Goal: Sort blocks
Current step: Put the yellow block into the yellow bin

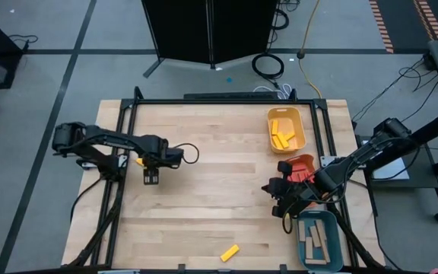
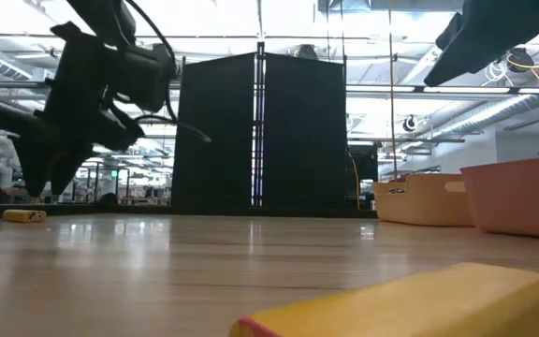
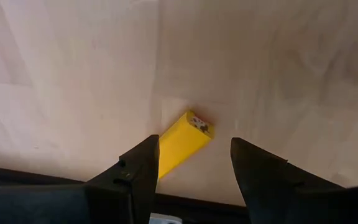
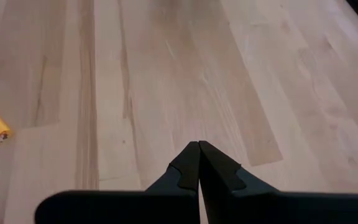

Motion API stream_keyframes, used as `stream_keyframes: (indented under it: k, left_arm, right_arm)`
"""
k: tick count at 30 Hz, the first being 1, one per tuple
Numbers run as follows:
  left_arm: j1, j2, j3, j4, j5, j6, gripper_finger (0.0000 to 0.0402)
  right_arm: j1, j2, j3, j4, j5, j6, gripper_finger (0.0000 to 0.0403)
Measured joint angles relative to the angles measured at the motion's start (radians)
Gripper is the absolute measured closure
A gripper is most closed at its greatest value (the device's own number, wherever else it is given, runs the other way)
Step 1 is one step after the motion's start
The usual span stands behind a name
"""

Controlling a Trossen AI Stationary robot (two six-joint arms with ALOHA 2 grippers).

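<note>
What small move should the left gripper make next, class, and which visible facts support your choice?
Probably lower the left gripper straight down onto the yellow block and close. Its fingers are open, with the block lying on the table partly between them, not yet gripped. The right gripper is shut and empty near the trays, so it seems to be waiting.

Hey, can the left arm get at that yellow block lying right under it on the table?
Probably yes. The left gripper hangs over the yellow block with its jaws open, and only bare table surrounds the block. The block sits slightly off toward one jaw.
</note>
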State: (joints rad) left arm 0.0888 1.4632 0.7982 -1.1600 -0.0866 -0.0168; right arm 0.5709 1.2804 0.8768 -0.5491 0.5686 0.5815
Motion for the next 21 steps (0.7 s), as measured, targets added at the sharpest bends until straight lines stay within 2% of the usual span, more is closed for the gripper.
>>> stream_keyframes:
  k: [16, 21]
  left_arm:
    - [0.0, 0.207, 0.0, -0.007, -0.033, 0.074, 0.0206]
    - [0.0, 0.246, 0.001, -0.004, -0.085, 0.109, 0.0206]
  right_arm:
    - [0.028, 0.0, 0.0, -0.001, 0.001, 0.045, 0.0403]
    - [0.044, 0.0, 0.0, -0.001, 0.001, 0.057, 0.0403]
